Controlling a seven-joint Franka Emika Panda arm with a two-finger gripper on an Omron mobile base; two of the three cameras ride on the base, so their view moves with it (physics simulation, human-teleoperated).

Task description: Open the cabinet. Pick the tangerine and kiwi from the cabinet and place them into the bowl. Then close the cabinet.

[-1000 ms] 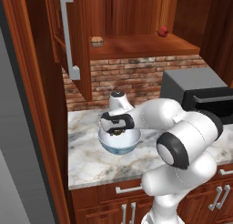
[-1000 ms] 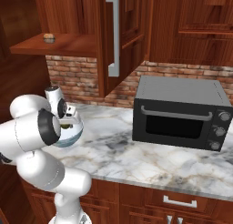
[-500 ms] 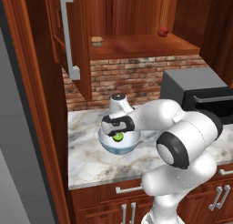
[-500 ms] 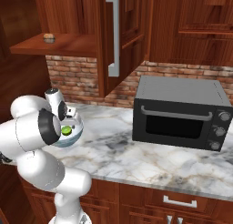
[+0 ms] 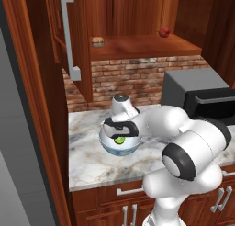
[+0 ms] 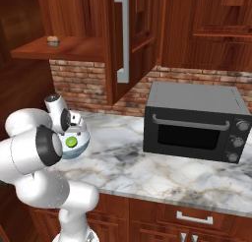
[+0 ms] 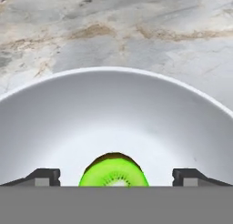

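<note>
The kiwi (image 7: 113,172) now lies free in the bowl (image 7: 113,114): 1.0 s ago the gripper (image 5: 120,130) hung over the bowl with no green showing, 0.5 s ago the green fruit appeared beneath it, and now the hand view shows the jaws spread wide, 1 tip on either side of the kiwi and clear of it. The bowl (image 5: 120,147) stands on the marble tabletop (image 5: 92,161) near its left edge, below the open cabinet (image 5: 137,46). So 1 of the 2 fruits looks delivered. A brown, bun-like item (image 5: 97,41) sits on the cabinet shelf toward its left end, and in the right base view it (image 6: 52,40) shows on the same shelf, well above the bowl (image 6: 78,142). A small red fruit (image 5: 164,31) rests at the shelf's right end. By my judgement the next step is to rise out of the bowl and reach up for the tangerine; closing the cabinet door (image 6: 118,39) comes after that.
</note>
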